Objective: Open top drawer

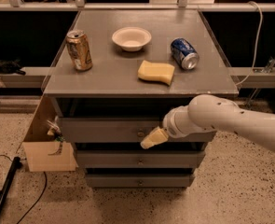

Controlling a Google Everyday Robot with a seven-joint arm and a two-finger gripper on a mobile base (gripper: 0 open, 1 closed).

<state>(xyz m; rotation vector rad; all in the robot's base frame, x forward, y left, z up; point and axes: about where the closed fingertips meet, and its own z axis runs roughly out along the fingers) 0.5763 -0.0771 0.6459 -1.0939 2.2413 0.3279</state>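
Cabinet top [104,80], cans [79,50], bowl [131,38], sponge [155,72], pincer [152,139] below

Cream pincer [154,138] at grey top drawer [99,129]

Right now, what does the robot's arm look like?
The arm is thick, round and smooth white, with tiny dark dots on it. It narrows to a ringed white wrist, and the gripper at its tip is pale yellow. That gripper is at the front of the top drawer, near its knob.
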